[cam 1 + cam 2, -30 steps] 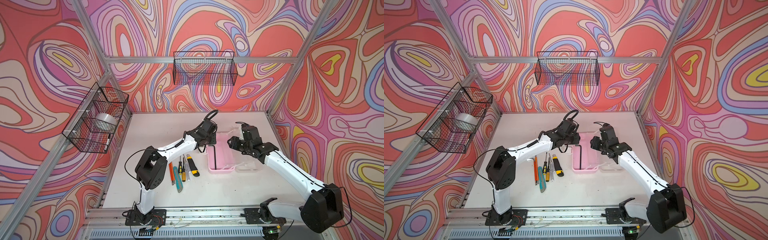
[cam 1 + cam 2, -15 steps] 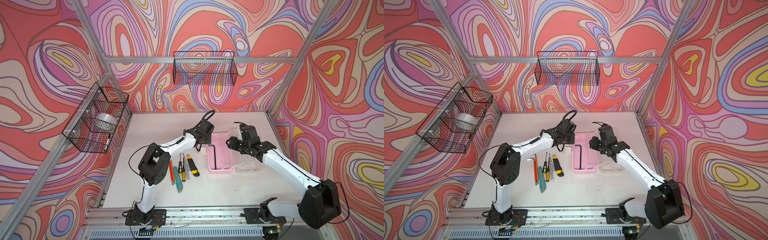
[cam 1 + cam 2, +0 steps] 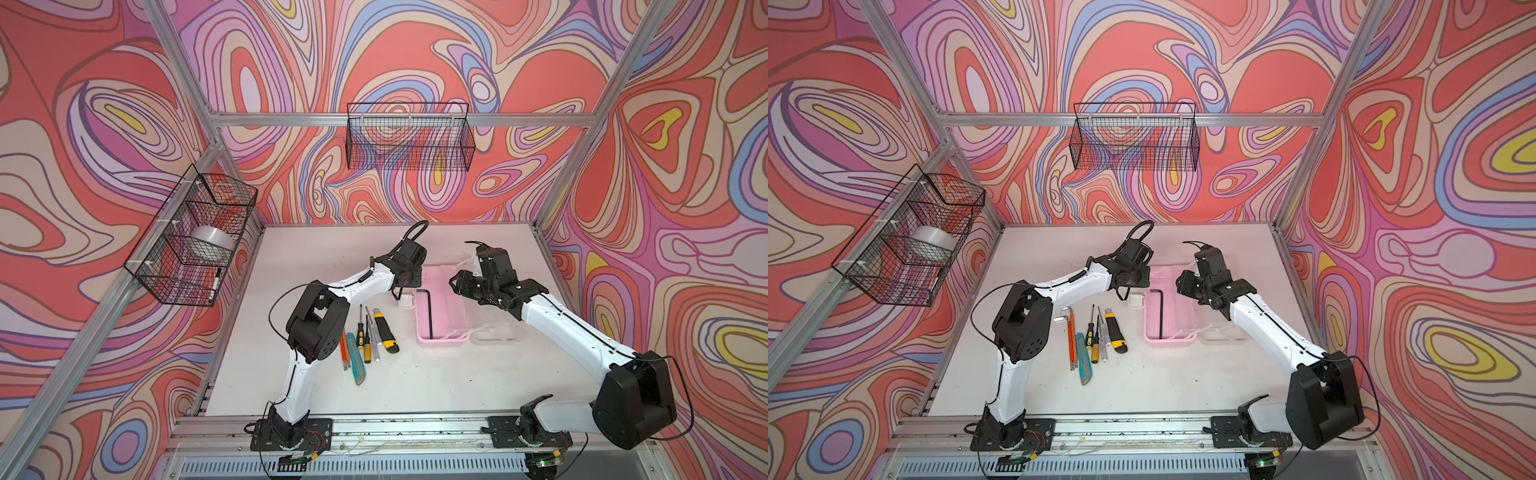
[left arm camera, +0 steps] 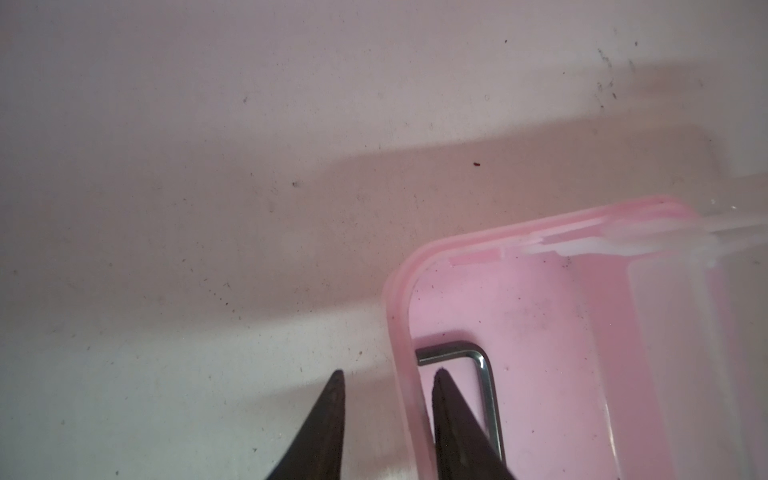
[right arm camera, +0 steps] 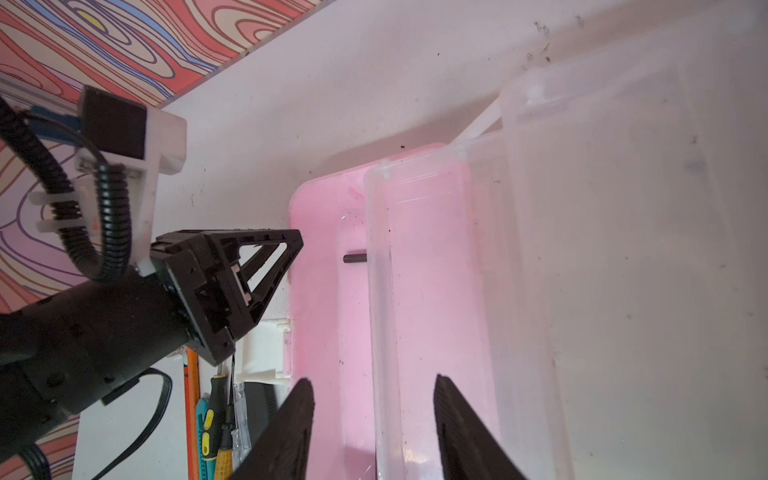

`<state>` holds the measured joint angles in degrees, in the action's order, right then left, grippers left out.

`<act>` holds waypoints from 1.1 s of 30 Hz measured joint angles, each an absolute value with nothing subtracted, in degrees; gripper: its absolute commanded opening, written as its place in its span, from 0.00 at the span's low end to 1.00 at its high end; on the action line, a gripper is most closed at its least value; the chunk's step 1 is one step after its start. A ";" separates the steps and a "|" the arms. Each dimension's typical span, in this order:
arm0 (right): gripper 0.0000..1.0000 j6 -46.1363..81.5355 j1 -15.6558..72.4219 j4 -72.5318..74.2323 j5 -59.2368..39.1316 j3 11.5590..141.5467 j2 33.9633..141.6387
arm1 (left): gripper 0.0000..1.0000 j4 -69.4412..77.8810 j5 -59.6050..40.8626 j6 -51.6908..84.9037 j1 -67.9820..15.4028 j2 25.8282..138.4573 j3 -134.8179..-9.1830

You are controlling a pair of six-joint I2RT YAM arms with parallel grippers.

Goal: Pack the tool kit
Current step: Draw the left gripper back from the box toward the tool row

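Presently left jaws narrow, astride case (image 4: pixel 395 316) wall; right jaws parted, empty. Risk: closure pinches wall, case drags.

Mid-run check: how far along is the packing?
Done: the case lies open, its lid folded flat beside it, with one black hex key inside.
In hand: nothing. The left tool hovers open at the case's left wall, and the right tool is open above the case.
Left: the yellow-black knife, teal knife and screwdrivers lie on the table. The lid also needs closing.
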<state>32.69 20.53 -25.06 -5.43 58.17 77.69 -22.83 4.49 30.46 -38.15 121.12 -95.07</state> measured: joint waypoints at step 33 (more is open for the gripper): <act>0.49 31.86 20.53 -23.09 -7.73 60.93 80.07 | 0.62 -23.90 10.92 26.52 -32.29 106.65 -86.02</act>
